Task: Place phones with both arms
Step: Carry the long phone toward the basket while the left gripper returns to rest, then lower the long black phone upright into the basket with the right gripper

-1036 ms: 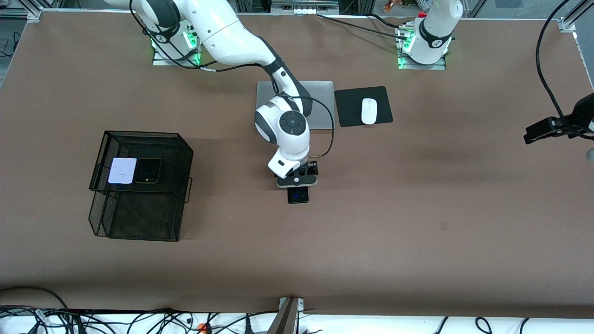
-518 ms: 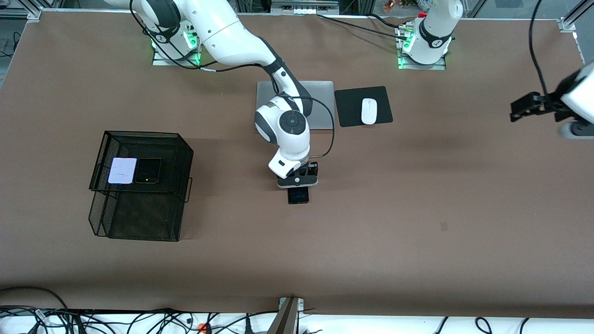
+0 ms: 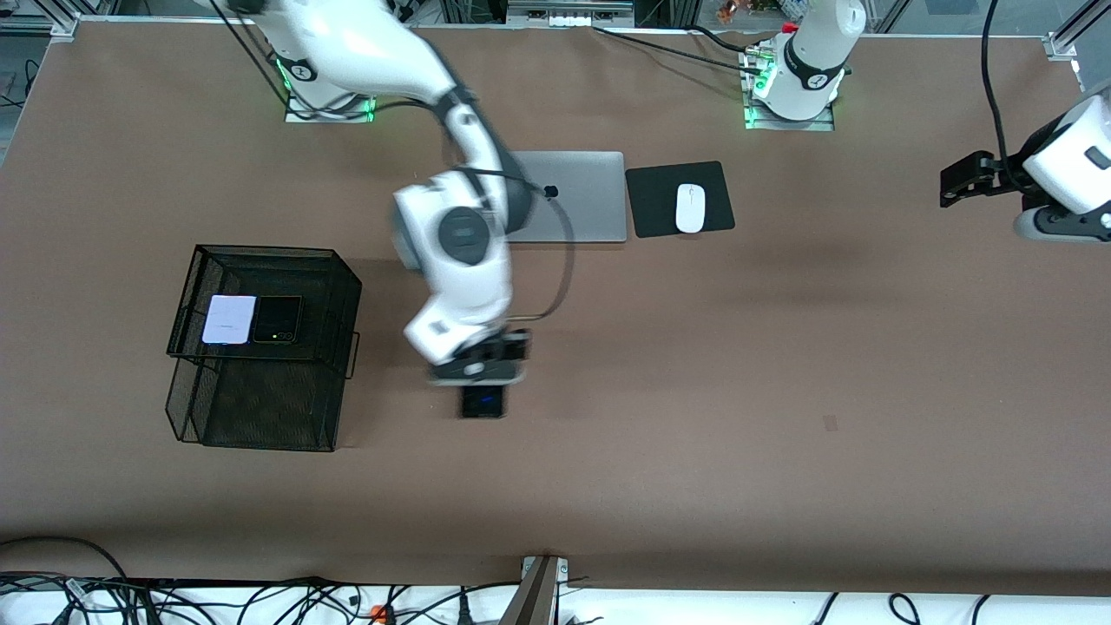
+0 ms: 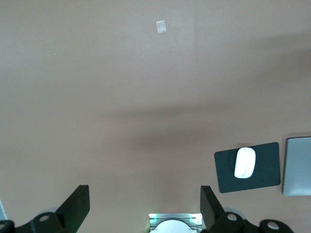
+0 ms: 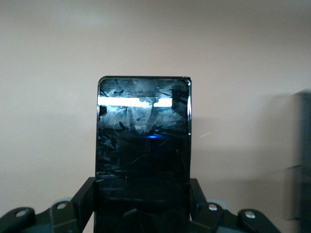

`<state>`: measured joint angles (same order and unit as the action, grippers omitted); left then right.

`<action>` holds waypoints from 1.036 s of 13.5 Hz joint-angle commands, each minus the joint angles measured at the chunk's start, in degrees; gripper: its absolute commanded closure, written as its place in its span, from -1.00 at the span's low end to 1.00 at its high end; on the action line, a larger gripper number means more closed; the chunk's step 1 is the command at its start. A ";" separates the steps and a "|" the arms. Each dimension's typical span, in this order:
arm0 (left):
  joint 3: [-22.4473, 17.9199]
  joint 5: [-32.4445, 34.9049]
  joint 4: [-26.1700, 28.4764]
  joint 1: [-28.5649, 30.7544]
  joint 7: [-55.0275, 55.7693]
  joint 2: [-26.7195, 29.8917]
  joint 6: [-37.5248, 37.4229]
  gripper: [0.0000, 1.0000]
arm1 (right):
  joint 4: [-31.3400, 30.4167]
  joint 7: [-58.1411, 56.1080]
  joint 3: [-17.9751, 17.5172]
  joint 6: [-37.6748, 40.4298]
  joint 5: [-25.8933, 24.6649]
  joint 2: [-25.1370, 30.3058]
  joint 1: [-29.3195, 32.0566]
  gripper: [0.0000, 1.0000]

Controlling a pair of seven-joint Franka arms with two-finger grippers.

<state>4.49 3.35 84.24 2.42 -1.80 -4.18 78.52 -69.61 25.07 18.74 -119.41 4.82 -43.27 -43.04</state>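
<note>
The long black phone [image 3: 483,402] now sits a little left of centre in the front frame, lower and further left than it was a second ago, when it lay on the brown surface [image 3: 694,417] under the right hand. It has been lifted and is travelling toward the wire basket [image 3: 265,347] at the frame's left. The right hand [image 3: 480,371] is clamped on its near end; in the right wrist view the slab [image 5: 143,145] stands out from between the two fingers [image 5: 82,201], screen lit by a pale streak and a blue dot. A second ago those fingers stood apart around it, so the grasp has only just been made.

On top of the basket lie the pale lilac-white phone [image 3: 229,319] and the small black phone [image 3: 277,319], touching side by side. By my reading this third phone is the last one to place, and the carry has only just begun.

The left hand [image 3: 963,180] hangs at the frame's right edge, fingers spread wide and holding nothing, waiting; it has drifted slightly upward and leftward. The silver laptop [image 3: 577,195], more uncovered now, and the white mouse [image 3: 690,207] on its black pad [image 3: 660,217] sit untouched.
</note>
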 commanded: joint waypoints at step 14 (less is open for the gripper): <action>0.08 -2.92 0.49 -0.05 1.10 0.93 1.90 -1.00 | -2.02 -30.87 0.15 -1.44 1.42 1.52 23.00 1.00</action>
<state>4.55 1.00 84.24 2.44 -1.20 -3.99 79.94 -71.37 -4.49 19.43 -120.13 5.22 -42.29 -20.95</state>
